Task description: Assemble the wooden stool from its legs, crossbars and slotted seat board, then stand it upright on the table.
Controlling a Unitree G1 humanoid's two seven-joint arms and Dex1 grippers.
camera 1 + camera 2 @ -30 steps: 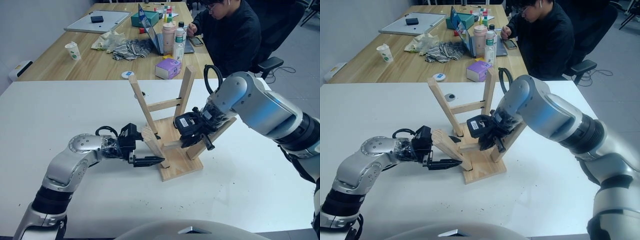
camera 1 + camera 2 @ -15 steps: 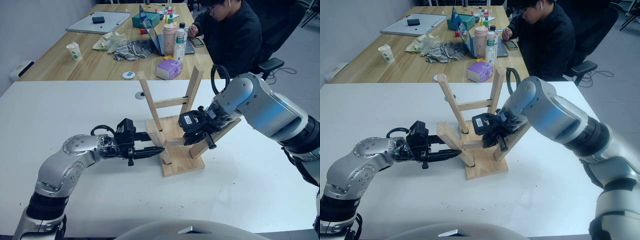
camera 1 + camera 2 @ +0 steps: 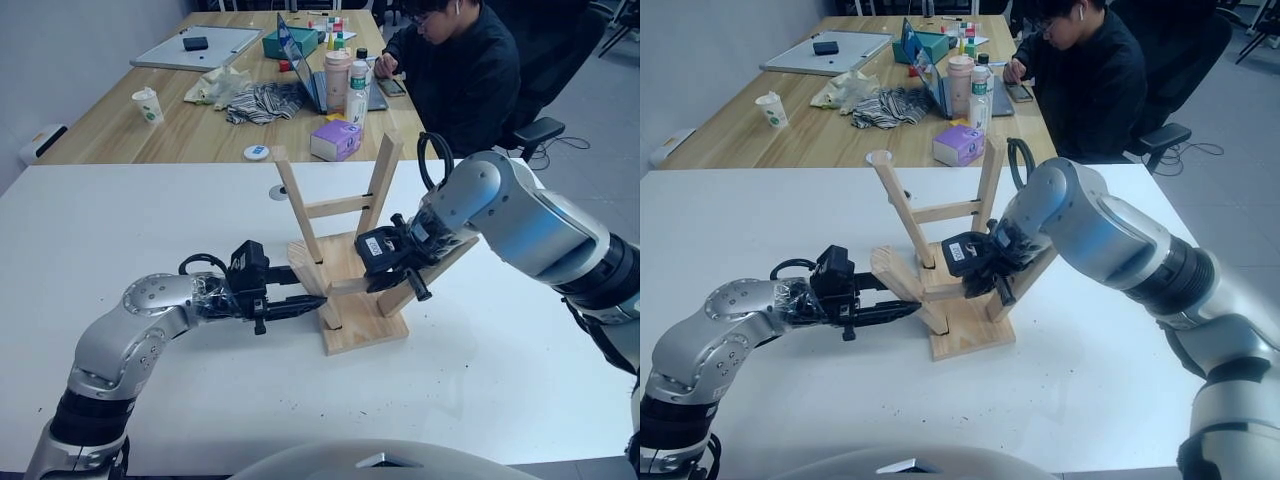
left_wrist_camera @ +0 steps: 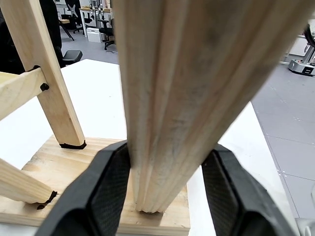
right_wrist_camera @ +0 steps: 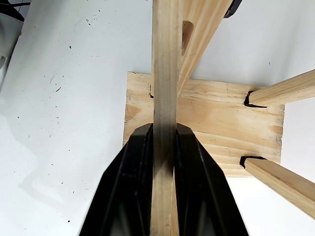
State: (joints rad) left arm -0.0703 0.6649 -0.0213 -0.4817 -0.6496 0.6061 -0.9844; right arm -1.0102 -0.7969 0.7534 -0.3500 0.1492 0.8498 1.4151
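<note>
Stool (image 3: 345,262) is sitting upside down mid surface (image 3: 150,230), seat (image 3: 368,330) down, looking like stiff light wood with maybe-loose joints, left pincer (image 3: 308,302) clamping shut on the 8 o'clock leg (image 4: 167,98) near its base, right pincer (image 3: 398,278) gripping the crossbar (image 5: 165,93) from 3 o'clock.

No text, number or sign is legible. The white label (image 3: 374,245) on the body of the right claw (image 5: 163,135): dark print, too small to read. The purple box (image 3: 336,139) and bottles (image 3: 357,95) on the far wooden surface (image 3: 130,135): print also illegible
</note>
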